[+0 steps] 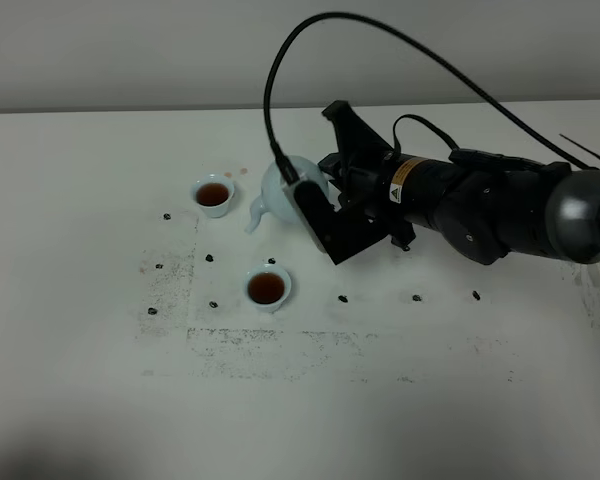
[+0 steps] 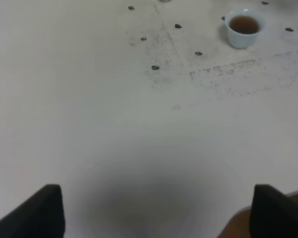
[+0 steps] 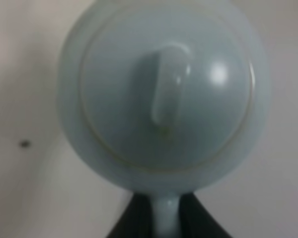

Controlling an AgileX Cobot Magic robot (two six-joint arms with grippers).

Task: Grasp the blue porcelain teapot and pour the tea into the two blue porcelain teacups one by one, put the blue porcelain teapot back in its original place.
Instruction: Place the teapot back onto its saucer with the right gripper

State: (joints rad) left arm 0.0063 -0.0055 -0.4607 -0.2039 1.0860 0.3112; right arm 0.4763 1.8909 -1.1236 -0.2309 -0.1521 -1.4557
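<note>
Gripping the blue porcelain teapot (image 1: 283, 188) by its loop handle with the right tool (image 3: 167, 220), jaws closed on either side. Found toward the bench's (image 1: 80, 400) far edge, spout aimed leftward, near the far teacup (image 1: 212, 195); near teacup (image 1: 267, 288) toward the front edge. Brown tea in both. Hovering over bare bench with the left tool (image 2: 161, 213), fingers spread wide, gripping nothing.

My high camera looks down from the near side across the white table (image 1: 80, 400) toward the far wall, standing well back and taking in the whole workspace. My left wrist camera hangs low over the tabletop, facing the near teacup (image 2: 244, 29), well off; the high view shares that cup. My right wrist camera sits blurringly close above the teapot (image 3: 161, 94), shared too.
</note>
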